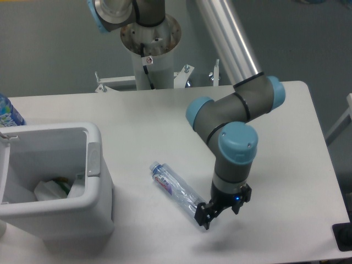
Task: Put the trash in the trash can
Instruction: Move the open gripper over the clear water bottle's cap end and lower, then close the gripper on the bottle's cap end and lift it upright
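The crushed clear bottle [177, 190] with a red-and-blue label lies diagonally on the white table, pale cap toward the upper left. My gripper [221, 210] is open and low over the table at the bottle's lower right end. Its left finger [203, 215] overlaps the bottle's base, and the other finger stands to the right of it. Nothing is held. The white trash can [94, 159] stands at the left front. Crumpled white wrapper [49, 190] lies inside it.
An upright blue-labelled bottle [7, 113] shows at the far left edge behind the can. The arm's base column [149, 44] rises at the back centre. The table's front edge runs along the very bottom of the view.
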Controlling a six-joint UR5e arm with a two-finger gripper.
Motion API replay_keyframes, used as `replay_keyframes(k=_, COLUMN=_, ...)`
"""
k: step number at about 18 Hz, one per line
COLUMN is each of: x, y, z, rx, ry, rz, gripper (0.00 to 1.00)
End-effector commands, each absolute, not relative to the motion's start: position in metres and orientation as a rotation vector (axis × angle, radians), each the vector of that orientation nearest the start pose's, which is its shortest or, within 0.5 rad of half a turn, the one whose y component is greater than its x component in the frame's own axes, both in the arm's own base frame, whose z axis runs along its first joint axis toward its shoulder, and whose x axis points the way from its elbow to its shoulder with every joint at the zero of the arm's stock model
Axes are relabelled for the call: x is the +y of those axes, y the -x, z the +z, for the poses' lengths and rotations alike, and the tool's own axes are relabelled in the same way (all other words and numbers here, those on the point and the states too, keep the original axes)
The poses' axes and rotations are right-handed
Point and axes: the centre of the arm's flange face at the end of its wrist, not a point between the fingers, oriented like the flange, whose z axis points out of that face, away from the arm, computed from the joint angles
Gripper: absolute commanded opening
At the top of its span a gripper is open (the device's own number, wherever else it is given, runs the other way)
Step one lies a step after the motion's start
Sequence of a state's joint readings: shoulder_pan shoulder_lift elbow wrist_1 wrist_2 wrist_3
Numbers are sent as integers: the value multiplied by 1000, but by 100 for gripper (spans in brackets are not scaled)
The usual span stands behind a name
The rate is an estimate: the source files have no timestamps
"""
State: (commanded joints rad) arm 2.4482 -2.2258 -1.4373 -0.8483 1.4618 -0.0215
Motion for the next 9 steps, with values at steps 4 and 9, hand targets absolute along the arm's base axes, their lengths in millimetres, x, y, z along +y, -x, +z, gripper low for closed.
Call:
replay_keyframes(k=4, x=562, y=452, z=213, rx=-1265, ry=2661, rz=-25, gripper=100)
replay_keyframes(k=9, x=567, y=446, z=197, rx=-1264, ry=2686, rz=-34, gripper=100)
